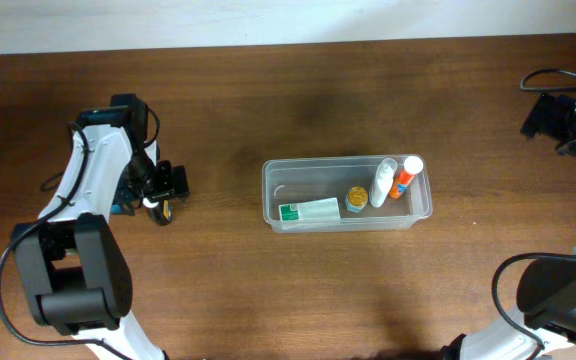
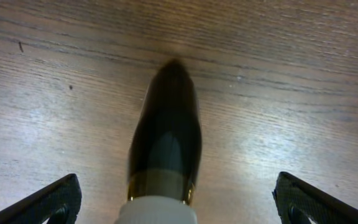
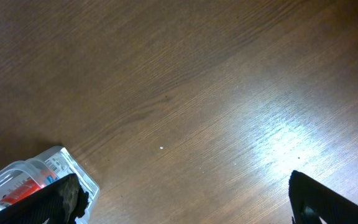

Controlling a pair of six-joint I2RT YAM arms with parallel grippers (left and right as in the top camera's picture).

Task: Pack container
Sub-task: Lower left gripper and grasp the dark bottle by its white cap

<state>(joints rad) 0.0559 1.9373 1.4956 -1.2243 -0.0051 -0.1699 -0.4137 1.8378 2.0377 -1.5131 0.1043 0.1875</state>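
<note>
A dark brown wood-grain table [image 1: 268, 90] fills the overhead view, with a pale strip of wall [image 1: 268, 20] along its far edge and a patch of glare on the grain in the right wrist view. The container [image 1: 348, 218] sits at the table's middle, holding a green and white box [image 1: 308, 210], a small yellow-topped jar [image 1: 356, 198], a white bottle [image 1: 383, 183] and an orange bottle [image 1: 405, 177]. The left gripper [image 1: 158, 190] is at the left, well apart from the container, jaws spread wide on either side of a dark tube [image 2: 166, 137] standing upright on the wood, neither finger [image 2: 51, 202] touching it. The right gripper [image 1: 553, 115] is at the far right corner, jaws also spread wide, holding nothing
</note>
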